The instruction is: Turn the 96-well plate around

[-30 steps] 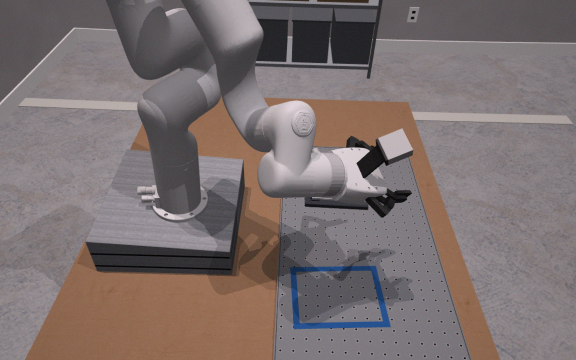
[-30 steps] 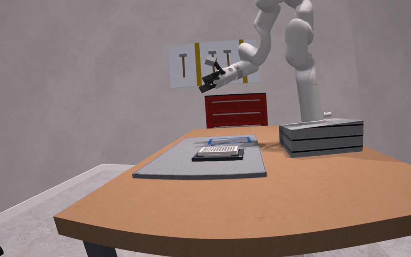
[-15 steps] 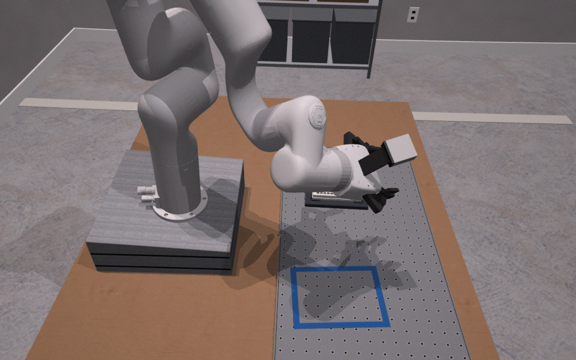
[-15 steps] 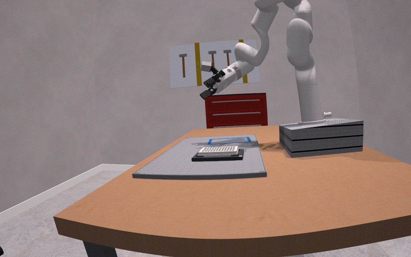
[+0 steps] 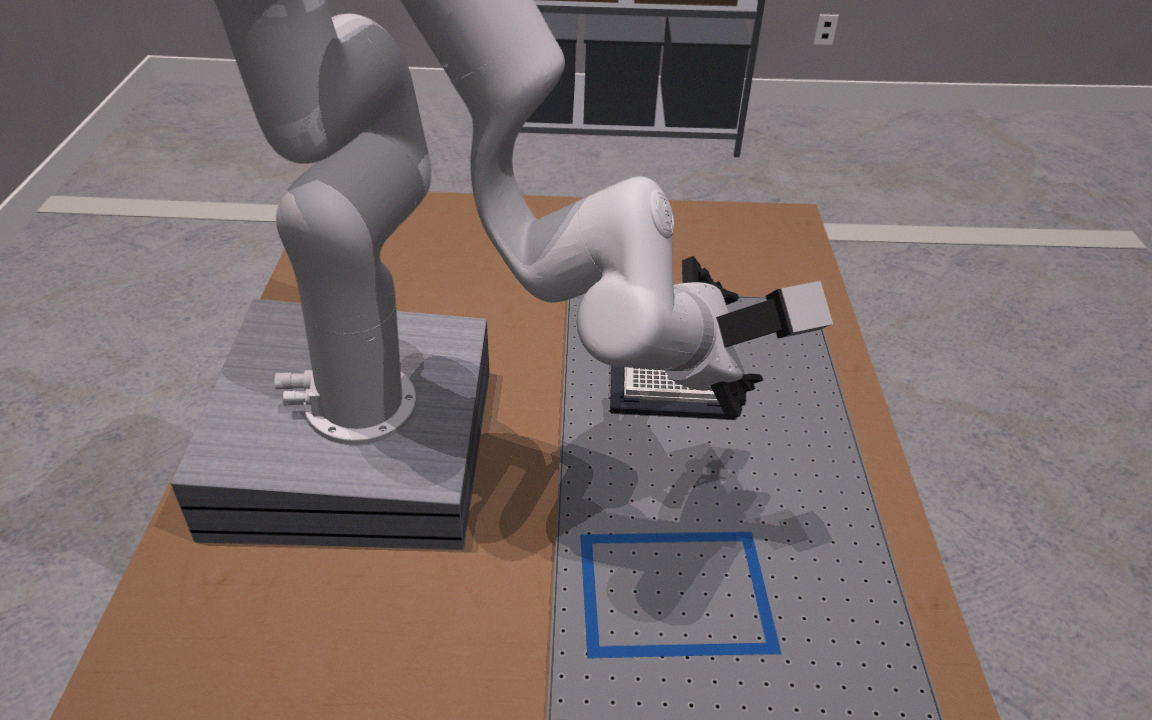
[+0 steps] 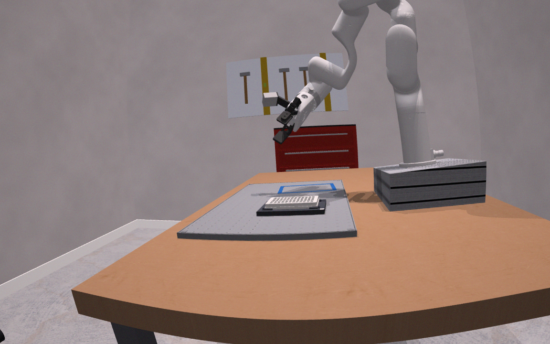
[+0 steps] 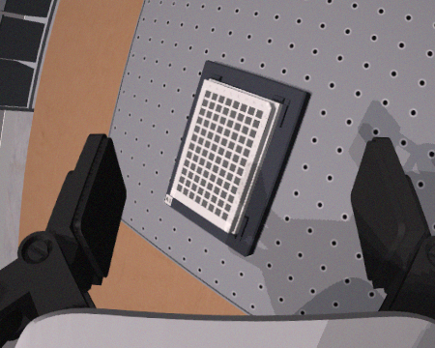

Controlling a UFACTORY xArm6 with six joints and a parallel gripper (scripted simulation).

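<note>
The white 96-well plate [image 5: 652, 385] lies flat in the dark plate nest N1 [image 5: 665, 409] on the grey perforated deck. It also shows in the exterior view [image 6: 291, 200] and in the wrist view [image 7: 225, 162], with the nest [image 7: 289, 135] framing it. My gripper [image 5: 723, 335] [image 6: 283, 126] is open and empty. It hangs tilted well above the plate, and in the wrist view the two fingers stand wide on either side of the plate. I cannot tell which corner of the plate is cut. The blue taped outline B1 [image 5: 678, 595] is empty, nearer the deck's front.
The arm stands on a grey block pedestal [image 5: 329, 420] left of the deck [image 5: 741, 501]. The deck lies on a wooden table. A red drawer cabinet [image 6: 316, 147] and a tool board stand behind the table; a dark shelf [image 5: 652, 62] stands on the far floor.
</note>
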